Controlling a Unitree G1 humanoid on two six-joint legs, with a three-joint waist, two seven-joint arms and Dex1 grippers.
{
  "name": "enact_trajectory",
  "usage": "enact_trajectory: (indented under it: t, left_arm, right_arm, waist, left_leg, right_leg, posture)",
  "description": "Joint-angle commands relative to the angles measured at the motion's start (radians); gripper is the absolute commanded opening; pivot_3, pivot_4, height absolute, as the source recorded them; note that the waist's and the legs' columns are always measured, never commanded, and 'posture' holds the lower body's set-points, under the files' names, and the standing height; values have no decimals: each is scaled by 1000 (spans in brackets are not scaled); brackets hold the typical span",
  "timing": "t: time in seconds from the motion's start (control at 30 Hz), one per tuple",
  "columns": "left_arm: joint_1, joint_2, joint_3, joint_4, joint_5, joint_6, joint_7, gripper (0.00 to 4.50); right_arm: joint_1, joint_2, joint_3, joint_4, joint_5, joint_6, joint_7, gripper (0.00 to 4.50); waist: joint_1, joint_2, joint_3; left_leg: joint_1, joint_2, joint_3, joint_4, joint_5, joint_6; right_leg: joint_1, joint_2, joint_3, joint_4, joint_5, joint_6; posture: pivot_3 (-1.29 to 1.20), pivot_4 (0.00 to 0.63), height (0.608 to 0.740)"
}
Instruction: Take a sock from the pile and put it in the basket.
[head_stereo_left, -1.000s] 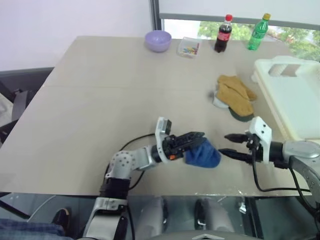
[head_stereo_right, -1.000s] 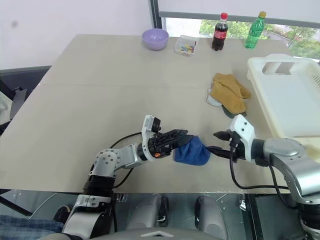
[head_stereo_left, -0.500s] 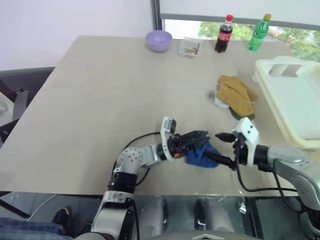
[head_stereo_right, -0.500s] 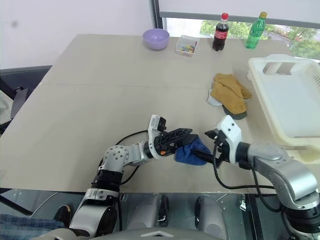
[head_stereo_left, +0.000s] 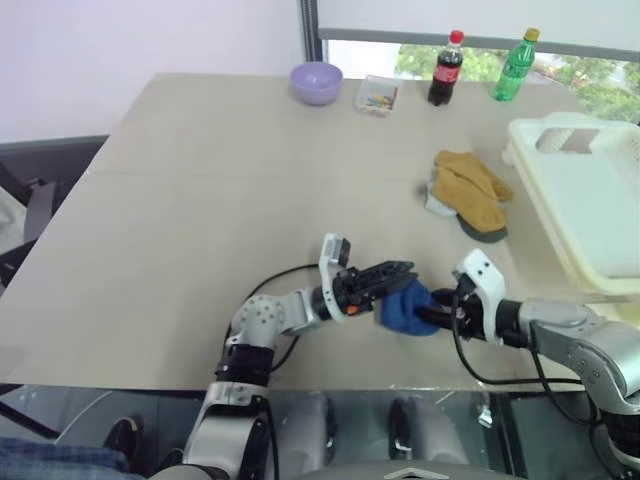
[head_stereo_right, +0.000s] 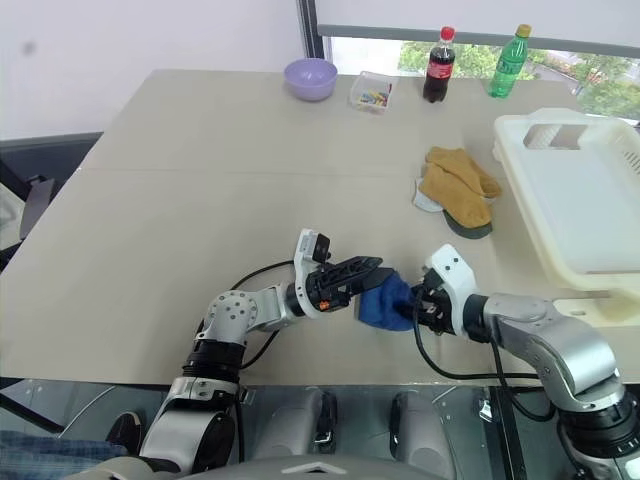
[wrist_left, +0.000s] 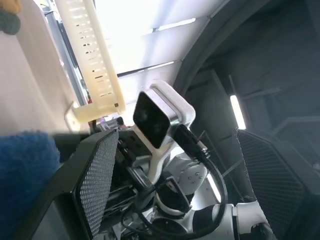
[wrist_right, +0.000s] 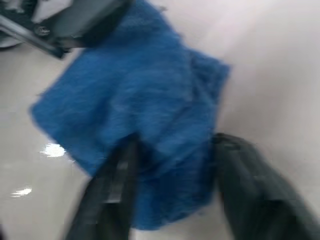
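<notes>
Since the earlier frame the right gripper (head_stereo_left: 428, 312) has travelled leftward from a gap beside the sock (head_stereo_left: 404, 308) until its fingers reach into the blue fabric, while the left gripper (head_stereo_left: 392, 278) has kept its place. Left eye view: the sock lies bunched at the near edge of the worktop (head_stereo_left: 200, 190), between the two grippers; the left gripper's fingers rest spread over its top, and the right gripper's fingers are buried in its right side. The pile (head_stereo_left: 470, 190) of mustard-yellow socks lies well apart, farther back, just beside the basket (head_stereo_left: 590, 200), which stands at the right edge. Right eye view: the same arrangement, with the right gripper (head_stereo_right: 418, 304) pressed against the sock (head_stereo_right: 385, 302). Left wrist view: the left gripper's two fingers (wrist_left: 97, 175) stand wide apart, the sock (wrist_left: 25, 175) at one side of them. Right wrist view: the right gripper's fingers (wrist_right: 112, 185) straddle a fold of the sock (wrist_right: 145, 100), partly closed but, as far as can be judged, not yet pinching firmly. The step in hand appears to be a handover; it is done well if the right gripper closes fully on a thick fold before lifting toward the basket.
</notes>
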Motion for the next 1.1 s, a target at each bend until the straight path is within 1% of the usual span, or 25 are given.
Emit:
enact_trajectory:
  t: [0.03, 0.07, 0.1, 0.23, 0.37, 0.47, 0.53, 0.63, 0.8, 0.93, 1.0, 1.1]
  left_arm:
    - [12, -3, 5, -24, 12, -5, -21, 4103]
    - [13, -3, 5, -25, 14, -5, -22, 4103]
    - [14, -3, 6, -25, 16, -6, -23, 4103]
    - [16, -4, 7, -27, 28, -13, -26, 4103]
    - [38, 41, -14, -110, 91, -87, -44, 4103]
    - [103, 113, -67, -278, 232, -277, -86, 4103]
    - [158, 172, -99, -352, 358, -465, -138, 4103]
    - [195, 300, -179, -381, 553, -687, -216, 4103]
    - [208, 388, -217, -356, 722, -947, -256, 4103]
    - [208, 391, -250, -338, 774, -1016, -260, 4103]
    - [189, 362, -253, -332, 785, -1041, -234, 4103]
    - [173, 333, -265, -321, 800, -1068, -224, 4103]
  right_arm:
    - [11, 47, -26, -16, 88, 78, -4, 613]
    - [8, 60, -31, -9, 99, 102, -16, 238]
    - [5, 69, -33, -4, 105, 120, -25, 56]
    - [-4, 122, -56, 44, 118, 147, -60, 56]
    - [-18, 143, -113, 56, 145, 176, -81, 56]
    - [-30, 115, -131, 64, 146, 209, -92, 56]
    - [-38, 95, -141, 73, 146, 208, -85, 56]
    - [-61, 59, -148, 95, 148, 232, -81, 56]
    - [-116, 1, -157, 106, 154, 248, -71, 56]
    - [-169, -36, -155, 106, 163, 260, -60, 56]
    - [-230, -63, -166, 90, 189, 293, -45, 56]
    - [-287, -122, -181, 84, 216, 327, -13, 56]
  waist:
    - [-1, 0, 0]
    - [-1, 0, 0]
    - [-1, 0, 0]
    - [-2, -1, -1]
    - [-5, 0, -1]
    - [-4, 0, -1]
    - [-2, 0, -1]
    - [4, 1, -1]
    - [4, 1, 0]
    - [1, 2, 0]
    - [0, 3, 1]
    - [2, 3, 1]
  left_leg:
    - [0, 0, 0, 0, 0, 0]
    - [0, 0, 0, 1, 0, 0]
    - [0, 0, 0, 1, 0, 0]
    - [0, 1, 0, 3, 0, 0]
    - [1, 1, 0, 5, 0, 0]
    - [1, 1, 0, 6, 0, 0]
    - [1, 1, 1, 6, 0, 0]
    - [1, 1, 1, 6, 0, 0]
    - [-2, 0, 1, 9, -3, 4]
    - [-12, 0, 1, 10, -3, 4]
    - [-14, 0, 2, 11, -3, 4]
    - [-15, 0, 3, 11, -3, 4]
  right_leg:
    - [0, 0, 0, 0, 0, 0]
    - [0, 0, 0, 1, 0, 0]
    - [0, 0, 0, 2, 0, 0]
    - [0, 0, 0, 3, 0, 0]
    - [0, 0, 1, 6, 0, 0]
    - [-1, 1, 2, 8, -1, -2]
    - [-1, 0, 2, 8, -2, -5]
    - [-1, -2, 2, 8, -2, -6]
    - [-2, -5, 1, 6, -2, -6]
    - [-10, -5, 2, 6, -2, -6]
    - [-13, -4, 2, 7, 0, -2]
    - [-14, -3, 2, 8, 1, -1]
  posture:
    - [0, 150, 733]
    - [0, 150, 733]
    - [0, 150, 733]
    - [0, 150, 733]
    - [0, 150, 733]
    - [0, 150, 733]
    - [0, 150, 733]
    - [0, 150, 733]
    - [0, 150, 733]
    - [0, 150, 733]
    - [0, 150, 733]
    - [0, 150, 733]
